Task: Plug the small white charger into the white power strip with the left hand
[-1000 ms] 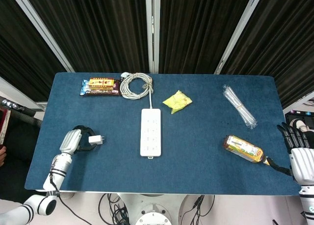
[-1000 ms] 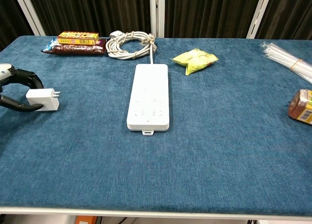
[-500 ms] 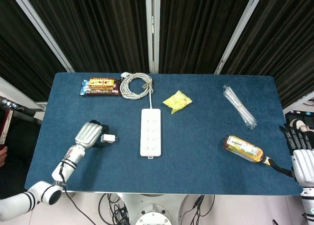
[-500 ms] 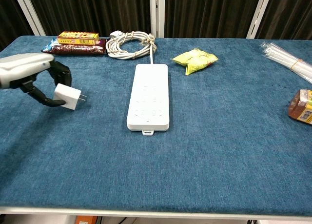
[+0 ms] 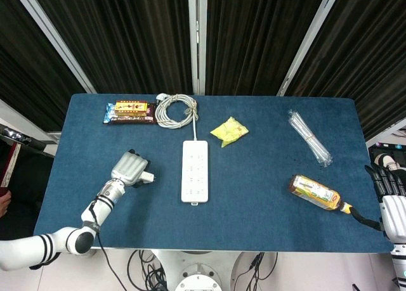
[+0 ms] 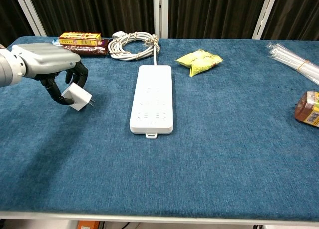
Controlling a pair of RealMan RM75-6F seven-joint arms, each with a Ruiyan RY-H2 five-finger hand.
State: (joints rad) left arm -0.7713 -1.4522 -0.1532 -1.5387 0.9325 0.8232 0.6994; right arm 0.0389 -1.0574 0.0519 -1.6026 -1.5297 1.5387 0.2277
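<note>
Blue cloth table (image 6: 209, 164), dark curtains (image 5: 254, 37) behind; left hand (image 6: 50, 64) fingers curl around the white charger (image 6: 79, 96), beside the power strip (image 6: 152, 98).

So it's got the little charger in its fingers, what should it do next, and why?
Probably carry the small white charger further toward the white power strip and turn its prongs downward. The left hand holds it above the cloth, well to the side of the strip, and the prongs point sideways and slightly down toward the strip, not at the sockets on its top face.
</note>
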